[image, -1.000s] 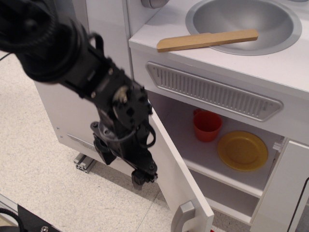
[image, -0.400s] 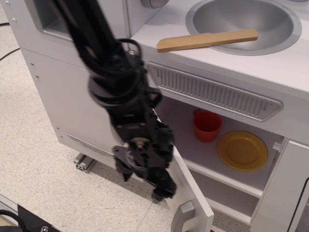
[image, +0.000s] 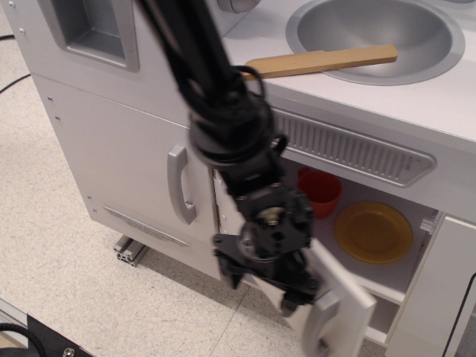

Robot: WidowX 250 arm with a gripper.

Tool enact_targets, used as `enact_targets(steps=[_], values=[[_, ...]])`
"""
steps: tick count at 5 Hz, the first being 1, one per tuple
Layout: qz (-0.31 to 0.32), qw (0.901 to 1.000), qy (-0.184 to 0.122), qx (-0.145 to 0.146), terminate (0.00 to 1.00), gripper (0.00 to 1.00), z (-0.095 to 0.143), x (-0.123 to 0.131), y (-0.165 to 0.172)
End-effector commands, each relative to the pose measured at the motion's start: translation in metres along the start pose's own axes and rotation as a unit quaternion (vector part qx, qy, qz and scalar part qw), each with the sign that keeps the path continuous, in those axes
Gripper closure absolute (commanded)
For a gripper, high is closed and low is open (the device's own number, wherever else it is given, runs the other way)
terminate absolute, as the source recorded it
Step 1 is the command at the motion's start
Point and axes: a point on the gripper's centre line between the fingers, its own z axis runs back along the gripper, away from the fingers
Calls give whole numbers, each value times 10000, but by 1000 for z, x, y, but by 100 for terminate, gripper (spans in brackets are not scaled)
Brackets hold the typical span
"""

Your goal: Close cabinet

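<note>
Observation.image: black tool (image: 286, 291), grip unclear, against the flat white cabinet (image: 338, 294) door.

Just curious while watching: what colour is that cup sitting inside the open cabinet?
Red. The cup stands beside a yellow plate, partly hidden by the arm; only one camera view shows it.

Robot lab: toy kitchen (image: 89, 134) on speckled floor (image: 59, 245).
</note>
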Motion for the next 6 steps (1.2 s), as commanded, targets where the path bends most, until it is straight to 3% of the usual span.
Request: enact_targets(steps=[1,3,4,6], values=[[545,9965,-489,-392,0,0,1,55,-36],[1016,9911,-794,-343,0,0,-1,94,-38],[587,9937,-878,-380,0,0,15,68,-34],[213,9972,-608,-382,0,0,37,31,-13]])
